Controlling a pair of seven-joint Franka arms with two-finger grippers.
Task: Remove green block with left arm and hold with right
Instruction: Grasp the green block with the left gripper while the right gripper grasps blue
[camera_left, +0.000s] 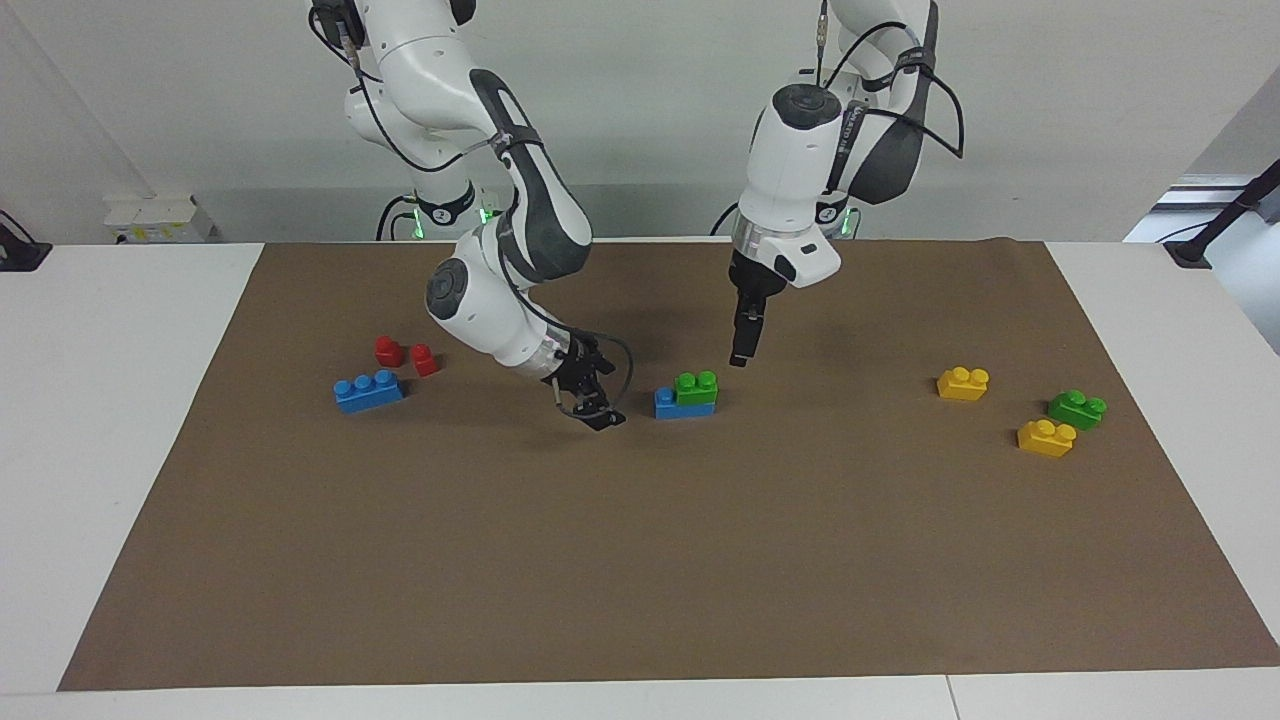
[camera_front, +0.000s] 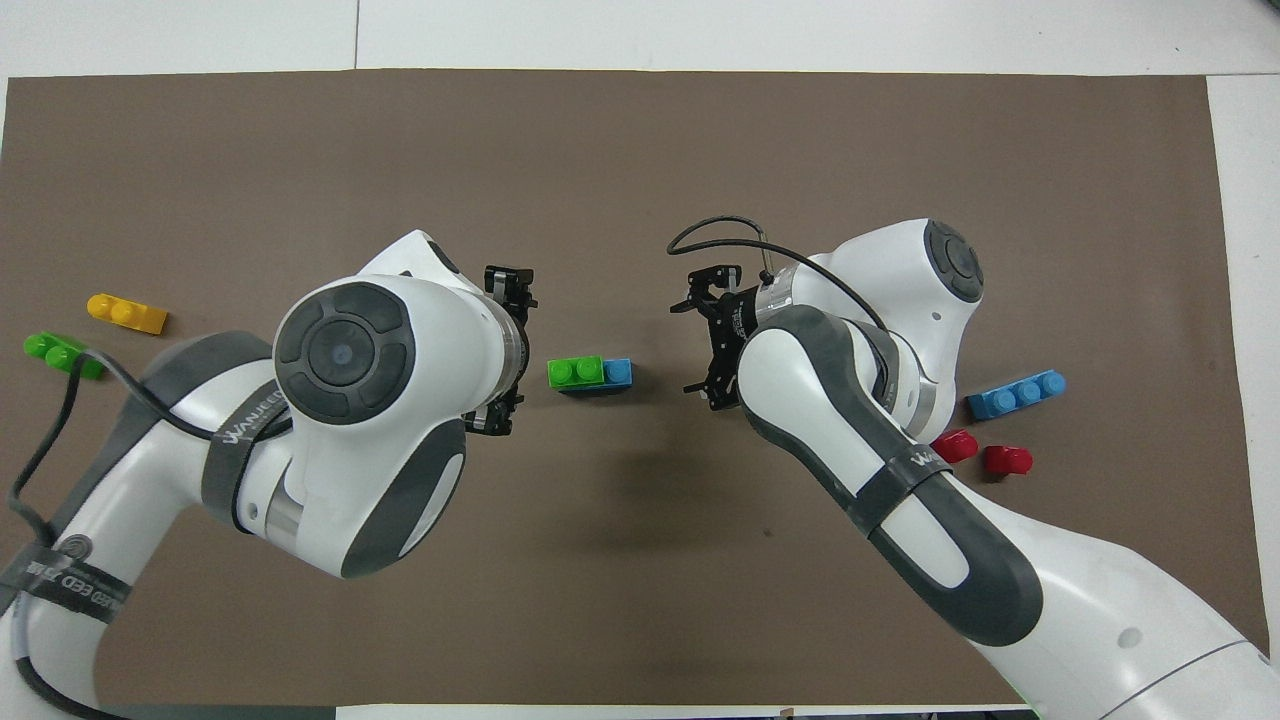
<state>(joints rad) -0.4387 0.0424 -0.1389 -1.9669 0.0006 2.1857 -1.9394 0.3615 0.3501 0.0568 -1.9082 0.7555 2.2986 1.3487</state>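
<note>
Green block (camera_left: 696, 388): mat centre, stacked on blue brick (camera_left: 668, 404) | light, rigid, slick; grip flat sides below studs | left gripper (camera_left: 741, 345): open, raised beside | right gripper (camera_left: 590, 400): open, low beside blue brick

The white counter (camera_left: 120, 400) carries a brown mat (camera_left: 640, 560). On the mat lie a blue base brick (camera_left: 668, 405), a blue three-stud brick (camera_left: 368, 391), two red pieces (camera_left: 405, 354), two yellow bricks (camera_left: 1003, 410) and a loose green brick (camera_left: 1077, 409).
</note>
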